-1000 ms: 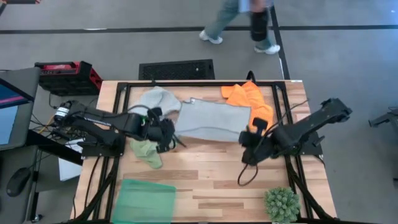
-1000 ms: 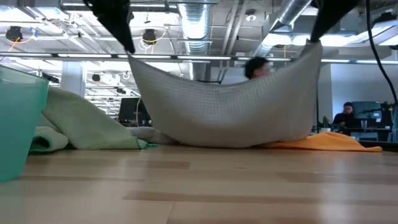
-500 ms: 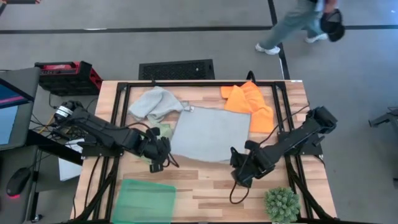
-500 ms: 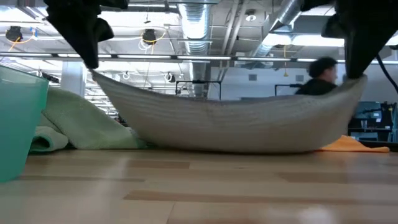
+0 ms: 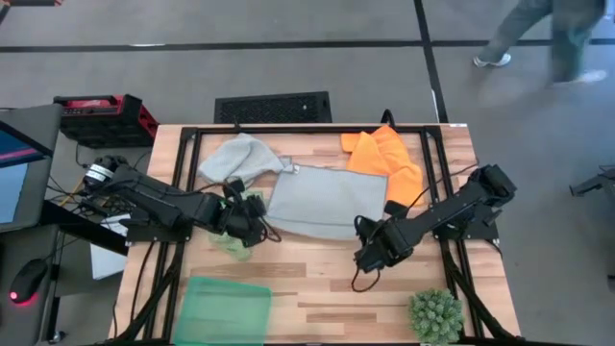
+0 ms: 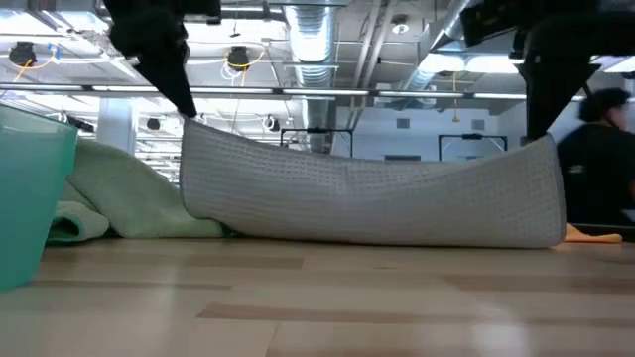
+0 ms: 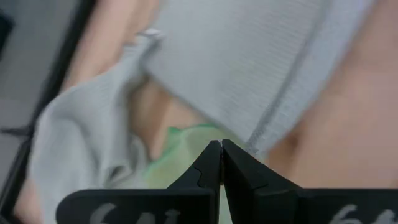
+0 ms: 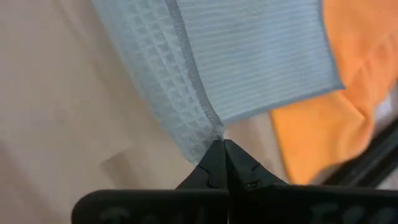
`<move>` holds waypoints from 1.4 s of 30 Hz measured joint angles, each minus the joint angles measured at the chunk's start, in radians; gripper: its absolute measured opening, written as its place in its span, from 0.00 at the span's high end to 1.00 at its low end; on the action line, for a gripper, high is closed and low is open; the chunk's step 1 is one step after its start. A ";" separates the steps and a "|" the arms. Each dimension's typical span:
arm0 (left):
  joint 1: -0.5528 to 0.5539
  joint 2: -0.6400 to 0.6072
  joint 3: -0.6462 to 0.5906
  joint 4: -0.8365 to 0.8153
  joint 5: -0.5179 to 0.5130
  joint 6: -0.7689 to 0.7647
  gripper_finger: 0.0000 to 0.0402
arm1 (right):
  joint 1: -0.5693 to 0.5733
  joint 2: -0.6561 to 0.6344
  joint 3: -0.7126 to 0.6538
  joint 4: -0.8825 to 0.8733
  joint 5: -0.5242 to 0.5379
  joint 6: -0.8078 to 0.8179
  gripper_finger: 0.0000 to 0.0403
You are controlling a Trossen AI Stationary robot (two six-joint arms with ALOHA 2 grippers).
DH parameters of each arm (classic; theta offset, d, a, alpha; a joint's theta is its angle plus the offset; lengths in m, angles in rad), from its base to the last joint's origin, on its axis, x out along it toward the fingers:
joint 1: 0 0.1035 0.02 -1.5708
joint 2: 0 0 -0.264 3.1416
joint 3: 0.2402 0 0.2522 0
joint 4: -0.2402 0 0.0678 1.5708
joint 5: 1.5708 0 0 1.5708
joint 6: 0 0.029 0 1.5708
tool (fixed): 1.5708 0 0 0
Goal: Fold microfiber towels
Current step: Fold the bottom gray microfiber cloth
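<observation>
A pale grey-blue microfiber towel (image 5: pixel 317 200) hangs by its two near corners between my grippers, and its far part lies on the table. My left gripper (image 5: pixel 254 223) is shut on the near left corner, my right gripper (image 5: pixel 362 236) on the near right one. In the low view the held edge (image 6: pixel 367 169) sags between them. A second grey-blue towel (image 5: pixel 238 157) lies crumpled at the far left. An orange towel (image 5: pixel 386 159) lies at the far right, and a light green towel (image 5: pixel 233 242) lies under my left gripper. My left gripper pinches the towel's near left corner (image 7: pixel 252 147) between its two fingertips, which slant down from above. The corner is lifted off the table, and the cloth falls away from it to the tabletop. My right gripper pinches the near right corner (image 8: pixel 210 135) at the hem between its two fingertips, pointing steeply down. That corner is held up (image 6: pixel 549 144), and the cloth below it drops to the table (image 6: pixel 536 238).
A translucent green tray (image 5: pixel 226 309) stands at the near left edge and a small spiky plant (image 5: pixel 435 315) at the near right corner. Bare wood lies between them, in front of the towel. A person walks on the floor beyond the far edge.
Both grippers have come down with the towel's near corners, still shut on them. The held edge, high and deeply sagging a second ago, now hangs low and flatter. More of the cloth rests on the table.
</observation>
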 joint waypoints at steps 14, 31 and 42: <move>0.135 0.000 -0.088 0.157 -0.189 0.020 1.00 | -0.172 0.036 0.000 -0.103 0.123 -0.010 0.99; 0.285 0.001 -0.088 0.321 -0.210 0.174 1.00 | -0.350 0.036 -0.112 -0.109 0.208 -0.020 0.99; 0.378 0.128 -0.088 0.444 -0.210 0.286 1.00 | -0.371 0.036 -0.150 -0.095 0.224 -0.038 0.99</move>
